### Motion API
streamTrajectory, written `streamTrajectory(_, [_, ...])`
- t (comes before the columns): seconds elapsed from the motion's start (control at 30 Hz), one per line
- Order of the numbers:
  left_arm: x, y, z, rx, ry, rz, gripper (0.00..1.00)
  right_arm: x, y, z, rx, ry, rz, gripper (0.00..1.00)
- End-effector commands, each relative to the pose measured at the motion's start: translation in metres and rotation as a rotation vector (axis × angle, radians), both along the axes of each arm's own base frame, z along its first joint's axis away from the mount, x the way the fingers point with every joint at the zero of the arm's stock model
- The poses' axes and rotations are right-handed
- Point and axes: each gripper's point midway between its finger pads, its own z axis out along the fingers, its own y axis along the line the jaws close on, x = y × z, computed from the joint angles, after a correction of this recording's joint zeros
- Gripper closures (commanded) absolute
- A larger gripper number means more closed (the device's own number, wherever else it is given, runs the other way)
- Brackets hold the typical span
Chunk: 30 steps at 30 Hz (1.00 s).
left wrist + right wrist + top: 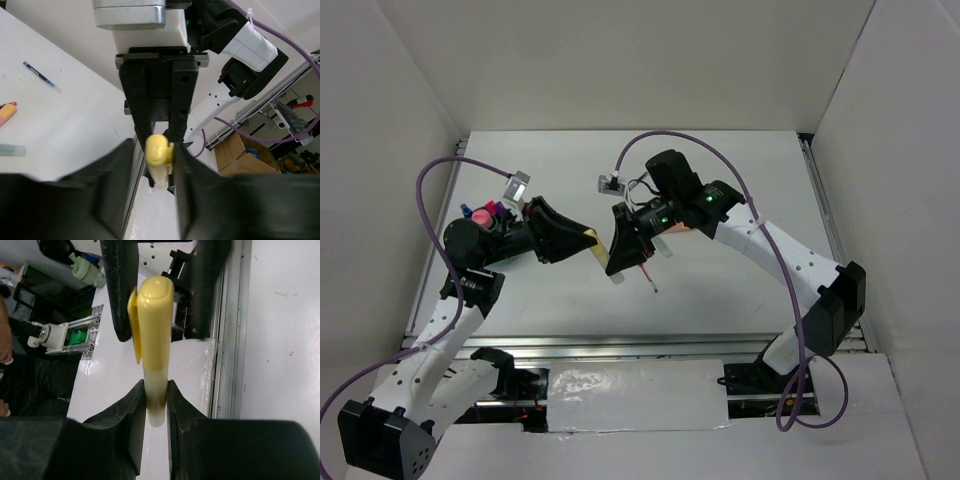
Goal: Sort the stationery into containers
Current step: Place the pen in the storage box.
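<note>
Count first: 1 yellow highlighter (154, 315), held up in the air mid-table between the 2 arms. 1 thin red pen (648, 281) lies on the white table (720, 290), just below the right arm's wrist. The left wrist cam shows 3 more lying flat on the table, well apart from the grippers:
- 1 slim dark-blue pen with a clear end (40, 75)
- 1 orange-pink highlighter (6, 113), cut off by the pic edge
- 1 pastel green highlighter (11, 149), near the orange-pink one

Behind the left arm, far-left corner, a bunch of pink & blue pen ends (490, 209) pokes up. The arm hides most of it, so I can't count them or make out what holds them.

Around: 2 purple cables (665, 133), 1 per arm, loop over the table. White walls (620, 60) on 3 sides. The 2 grippers face each other tip to tip, so each fills much of the other's wrist cam.

Right gripper (156, 390): clenched on the pale barrel of the yellow highlighter, both fingers pressed to it, cap end pointing at the other arm.

Left gripper (155, 148): jaws part-way apart, straddling the cap. 1 finger touches the clip side and a gap shows on the other side, so it's not clamped.
</note>
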Motion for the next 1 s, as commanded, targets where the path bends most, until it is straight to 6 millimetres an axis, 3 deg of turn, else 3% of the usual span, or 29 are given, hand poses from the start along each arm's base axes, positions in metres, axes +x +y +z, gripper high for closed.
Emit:
streamTrajectory(0.0, [-0.005, 0.001, 0.008, 0.008, -0.073, 0.006, 0.57, -0.001, 0.009, 0.019, 0.058, -0.047, 0.025, 0.95])
streamTrajectory(0.07, [-0.004, 0.002, 0.005, 0.027, -0.068, 0.021, 0.71, 0.002, 0.011, 0.019, 0.056, -0.057, 0.01, 0.89])
streamTrajectory(0.2, [0.008, 0.018, 0.001, 0.068, -0.066, 0.131, 0.97, 0.021, 0.008, 0.018, -0.004, -0.021, -0.106, 0.46])
streamTrajectory(0.27, [0.014, 0.029, -0.006, 0.102, -0.02, 0.198, 1.0, 0.031, 0.003, 0.016, -0.021, -0.027, -0.149, 0.4])
streamTrajectory(0.37, [0.03, 0.06, -0.007, 0.16, -0.031, 0.333, 1.0, 0.051, -0.013, 0.016, -0.031, -0.038, -0.236, 0.37])
streamTrajectory(0.4, [0.041, 0.083, -0.023, 0.213, 0.021, 0.422, 1.0, 0.055, -0.019, 0.014, -0.036, -0.046, -0.266, 0.37])
streamTrajectory(0.47, [0.056, 0.116, -0.032, 0.312, 0.015, 0.576, 1.0, 0.071, -0.031, 0.01, -0.051, -0.063, -0.328, 0.37])
streamTrajectory(0.5, [0.063, 0.145, -0.052, 0.363, 0.122, 0.684, 1.0, 0.075, -0.036, 0.007, -0.065, -0.075, -0.352, 0.37])
streamTrajectory(0.6, [0.073, 0.209, -0.073, 0.523, 0.159, 0.891, 1.0, 0.089, -0.05, -0.003, -0.099, -0.094, -0.418, 0.37])
streamTrajectory(0.67, [0.076, 0.243, -0.076, 0.592, 0.136, 0.982, 1.0, 0.095, -0.056, -0.005, -0.101, -0.099, -0.444, 0.37])
streamTrajectory(0.97, [0.102, 0.293, -0.092, 0.612, 0.224, 0.952, 1.0, 0.095, -0.061, -0.024, -0.128, -0.081, -0.457, 0.37])
